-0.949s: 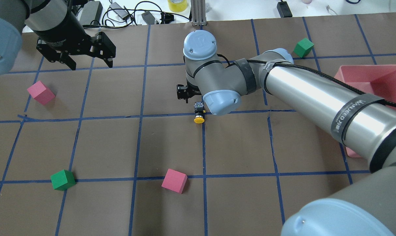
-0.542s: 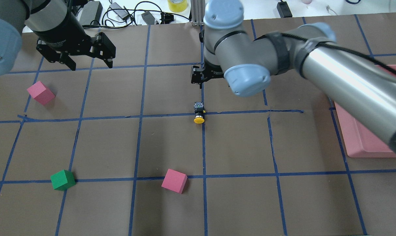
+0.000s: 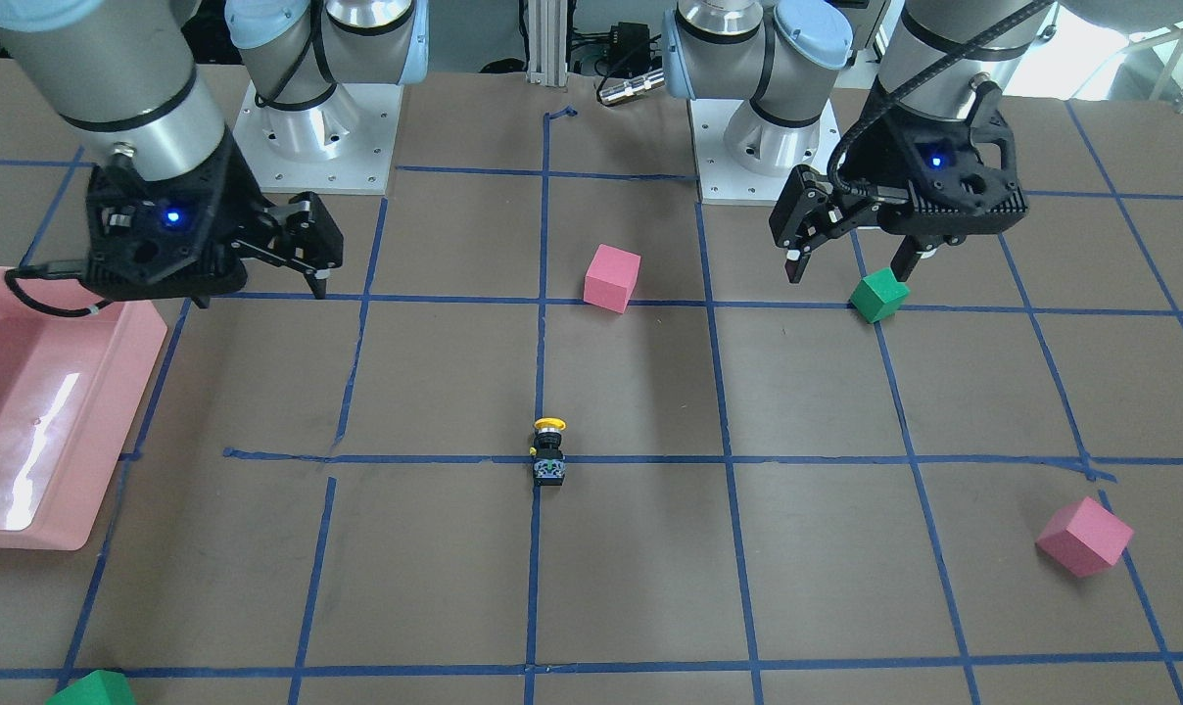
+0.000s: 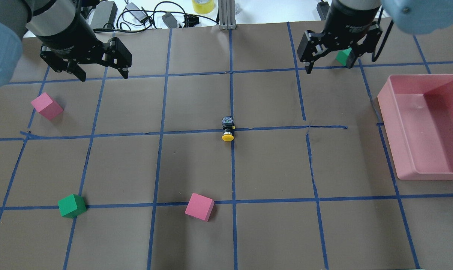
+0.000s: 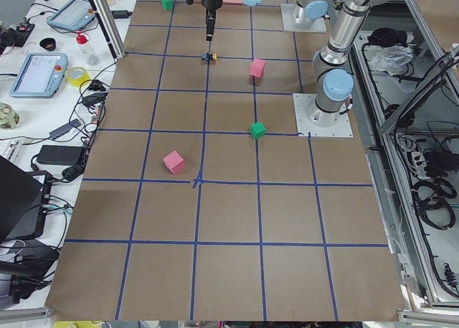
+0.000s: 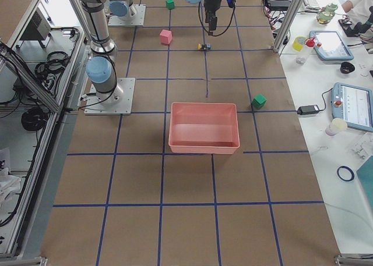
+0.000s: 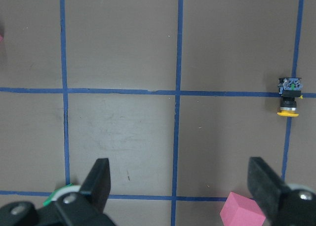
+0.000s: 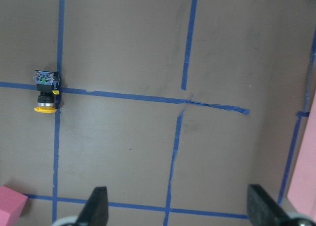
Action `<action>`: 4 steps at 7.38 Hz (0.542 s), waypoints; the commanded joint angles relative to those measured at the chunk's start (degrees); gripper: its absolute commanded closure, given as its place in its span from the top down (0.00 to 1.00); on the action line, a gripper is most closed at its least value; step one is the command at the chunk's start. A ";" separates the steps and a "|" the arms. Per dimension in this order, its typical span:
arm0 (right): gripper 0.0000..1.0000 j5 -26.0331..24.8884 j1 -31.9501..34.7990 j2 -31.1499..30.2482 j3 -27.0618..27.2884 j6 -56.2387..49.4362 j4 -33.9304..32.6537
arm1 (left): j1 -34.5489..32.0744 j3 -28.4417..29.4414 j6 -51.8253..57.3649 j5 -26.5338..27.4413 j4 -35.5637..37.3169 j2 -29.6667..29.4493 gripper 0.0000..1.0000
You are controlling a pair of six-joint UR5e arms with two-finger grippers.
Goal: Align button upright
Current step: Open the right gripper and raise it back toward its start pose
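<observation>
Round yellow-capped button [image 4: 227, 130] lies sideways on matte paper [image 4: 196, 165]; left gripper [image 4: 103, 75] and right gripper [image 4: 330, 67] spread apart.

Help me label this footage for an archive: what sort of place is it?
Probably a robotics lab workcell: a left arm and right arm bolted to a paper-covered table marked with a blue tape grid, foam cubes scattered as props, and teach pendants and cables on a side bench.

Button [image 4: 227, 129]: we log one, yellow round cap, black body, pale base; lying on its side at the table's [image 4: 196, 165] centre, cap toward the robot.
</observation>
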 commanded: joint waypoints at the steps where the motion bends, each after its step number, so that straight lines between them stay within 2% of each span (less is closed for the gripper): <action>1: 1.00 0.72 -1.37 -1.33 -1.29 -2.03 2.27 | 0.00 -0.09 0.05 -0.02 -0.09 -0.08 1.00; 4: 1.00 0.81 -0.94 -0.90 -1.20 -1.42 1.74 | 0.00 0.00 0.05 0.07 -0.09 -0.08 1.00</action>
